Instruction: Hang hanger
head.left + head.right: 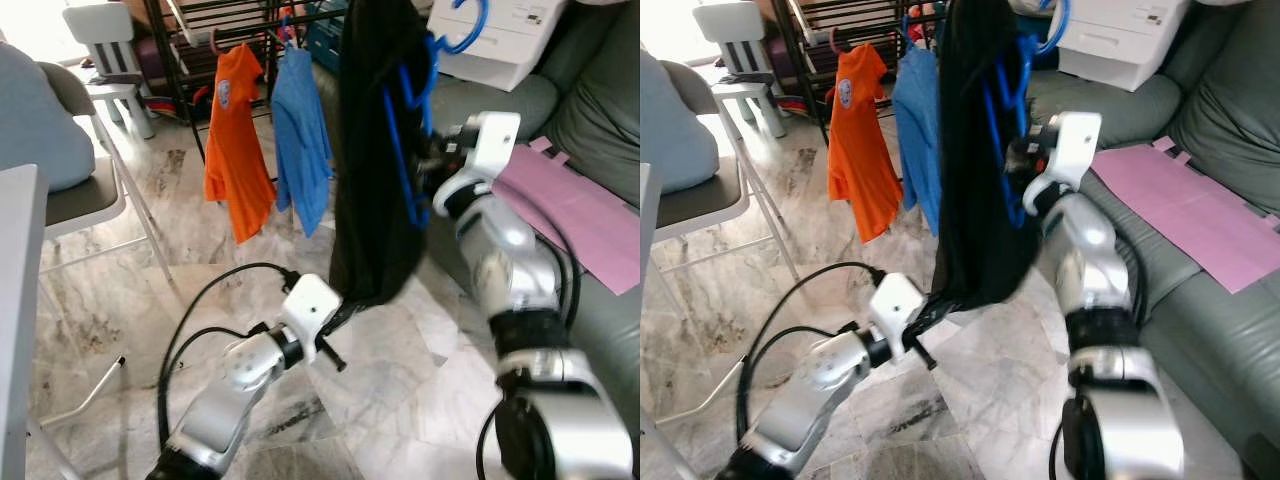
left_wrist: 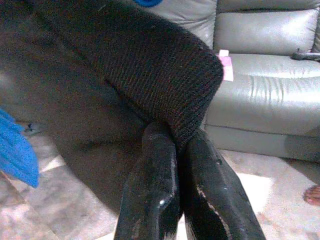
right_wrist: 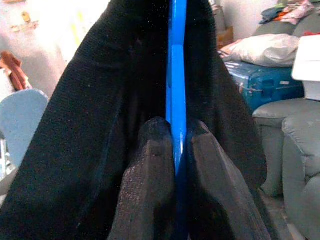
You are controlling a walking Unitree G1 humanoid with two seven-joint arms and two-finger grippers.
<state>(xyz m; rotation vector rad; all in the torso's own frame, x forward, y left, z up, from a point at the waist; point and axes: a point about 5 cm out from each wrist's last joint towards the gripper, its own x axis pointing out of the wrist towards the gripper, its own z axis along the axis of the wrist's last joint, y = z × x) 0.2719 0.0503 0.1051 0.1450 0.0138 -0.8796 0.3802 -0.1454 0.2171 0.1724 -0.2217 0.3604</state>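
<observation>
A blue plastic hanger [image 1: 410,150] carries a black knit garment [image 1: 375,150] that hangs long in the middle of the room. My right gripper [image 3: 176,150] is shut on the hanger's blue bar [image 3: 177,75], held up high beside the sofa. My left gripper [image 2: 175,165] is lower down and shut on the garment's bottom edge [image 2: 190,125], with the fabric pinched between its fingers. The hanger's hook [image 1: 470,30] curls up at the top. Behind stands a dark drying rack [image 1: 230,20] with an orange shirt [image 1: 235,140] and a blue shirt [image 1: 300,130] hanging on it.
A grey sofa [image 1: 600,300] with a pink sheet [image 1: 580,215] is on the right, with a white box [image 1: 505,40] behind. A chair [image 1: 85,190] and a table edge [image 1: 20,300] stand on the left. A small white chair [image 1: 110,50] is at the back. Marble floor [image 1: 400,370] lies below.
</observation>
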